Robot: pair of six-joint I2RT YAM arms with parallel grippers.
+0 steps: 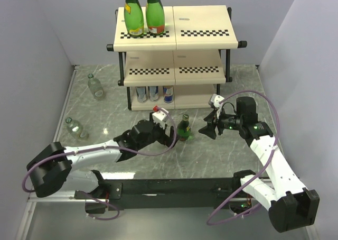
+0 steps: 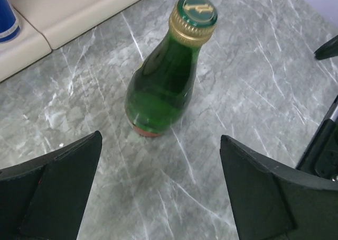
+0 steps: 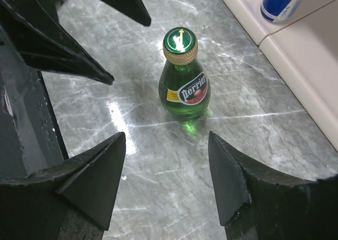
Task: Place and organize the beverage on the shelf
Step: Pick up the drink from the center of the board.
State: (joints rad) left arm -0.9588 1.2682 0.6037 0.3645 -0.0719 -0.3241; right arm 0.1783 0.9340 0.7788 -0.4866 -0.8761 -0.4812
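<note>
Grey marbled bench [image 1: 227,155] fills the lower frame. At centre the left hand [image 1: 170,136] gapes wide and empty, just left of a small green glass bottle with a gold cap [image 1: 184,128], which stands upright and untouched. On the bottle's right, the right hand [image 1: 207,128] is partly spread, gripping nothing. Beyond, at top centre, stands the three-tier cream shelf with checkered strips [image 1: 203,36], with two tall green bottles [image 1: 143,15] on its top-left board and cans [image 1: 153,93] on the lowest.

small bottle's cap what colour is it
The cap is green on top with a gold side, best in the left wrist view.
</note>
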